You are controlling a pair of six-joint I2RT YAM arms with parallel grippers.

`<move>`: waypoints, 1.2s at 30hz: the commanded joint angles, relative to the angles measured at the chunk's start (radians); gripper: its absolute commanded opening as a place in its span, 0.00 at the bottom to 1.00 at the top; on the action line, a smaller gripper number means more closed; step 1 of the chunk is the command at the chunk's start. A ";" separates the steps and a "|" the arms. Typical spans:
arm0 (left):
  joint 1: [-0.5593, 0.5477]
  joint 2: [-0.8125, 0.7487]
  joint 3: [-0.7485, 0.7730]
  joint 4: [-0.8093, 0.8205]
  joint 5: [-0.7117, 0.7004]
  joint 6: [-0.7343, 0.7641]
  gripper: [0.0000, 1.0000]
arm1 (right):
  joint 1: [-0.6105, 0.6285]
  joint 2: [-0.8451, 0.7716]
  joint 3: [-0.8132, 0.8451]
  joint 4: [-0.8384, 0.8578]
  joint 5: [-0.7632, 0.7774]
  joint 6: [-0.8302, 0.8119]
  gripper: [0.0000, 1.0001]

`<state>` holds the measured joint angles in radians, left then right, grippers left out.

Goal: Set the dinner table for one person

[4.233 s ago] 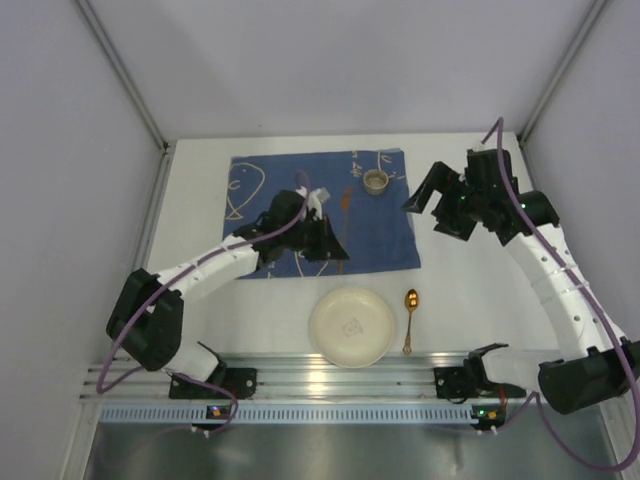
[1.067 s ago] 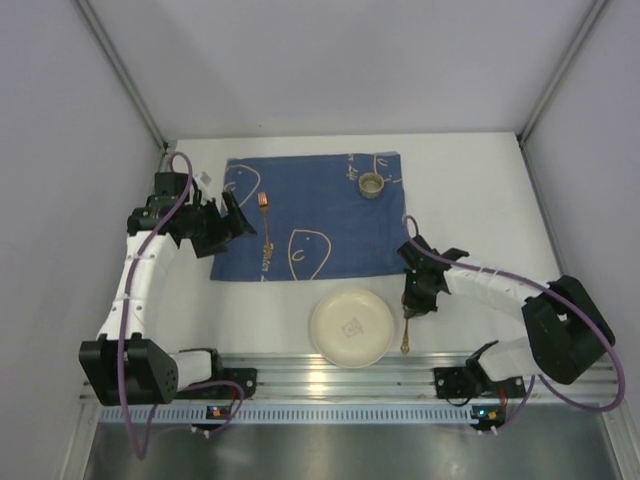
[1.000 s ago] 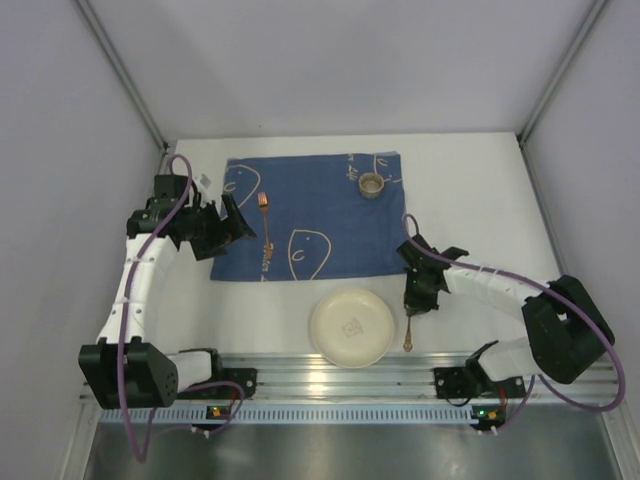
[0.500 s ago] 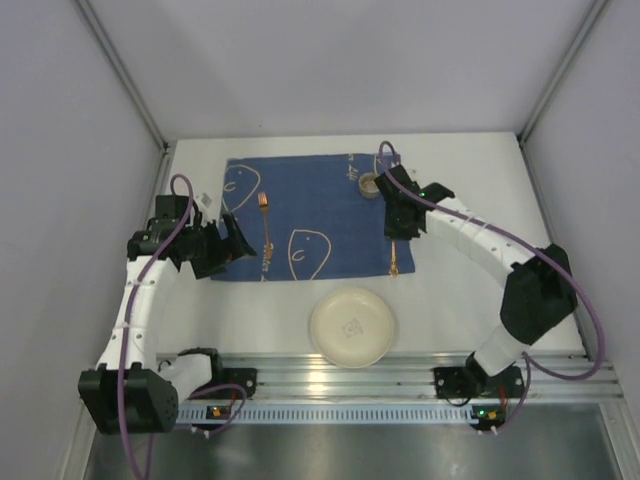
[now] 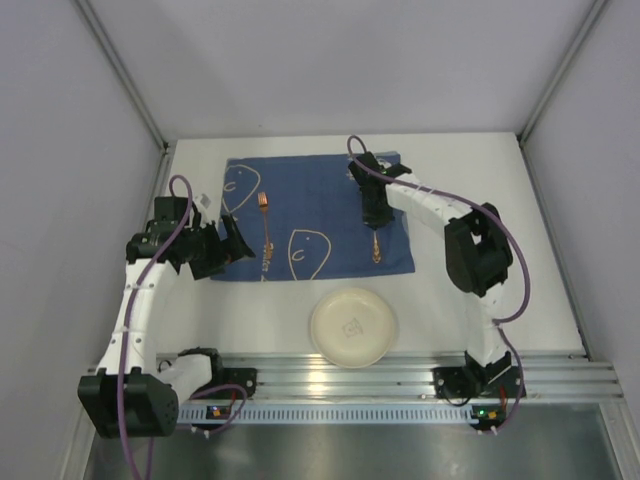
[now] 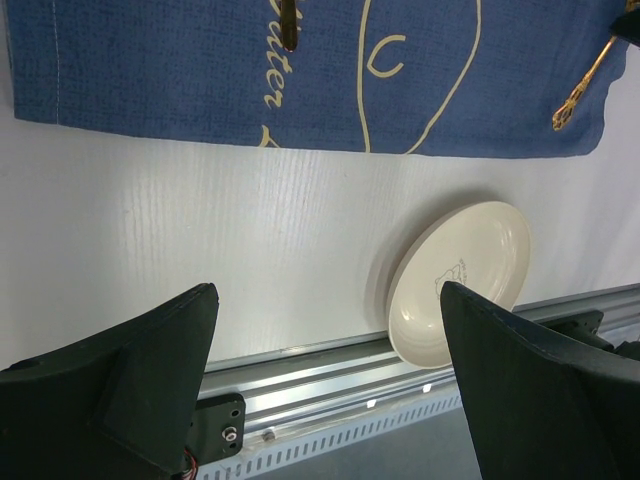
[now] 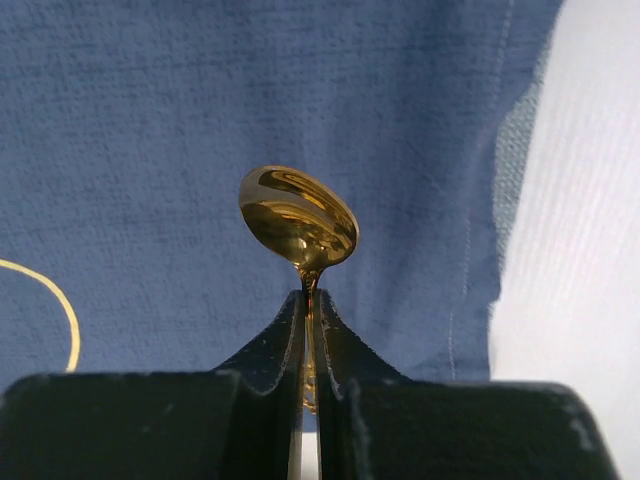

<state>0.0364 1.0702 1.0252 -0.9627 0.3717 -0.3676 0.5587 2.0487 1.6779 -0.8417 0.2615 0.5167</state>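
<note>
Gripping spoon (image 5: 376, 247) | right gripper (image 7: 308, 305) | axis far-to-near, bowl farward | above cloth (image 5: 315, 195)

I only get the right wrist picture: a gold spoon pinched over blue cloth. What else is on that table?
Observer: From above, a cream plate sits on the bare white table, off the cloth, on the side nearer the arms' bases.
Operator: Any other cutlery?
Observer: A fork lies on the cloth's left part.
Operator: What about the other hand?
Observer: The left hand is open and empty, by the cloth's left edge.
</note>
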 commanded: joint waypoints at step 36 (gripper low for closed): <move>-0.003 0.100 0.066 -0.033 0.074 0.082 0.98 | -0.322 -0.068 -0.096 0.124 -0.217 0.009 0.00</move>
<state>0.0364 1.1839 1.0660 -0.9920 0.3641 -0.3103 0.2569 2.1014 1.6096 -0.7223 0.0319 0.5201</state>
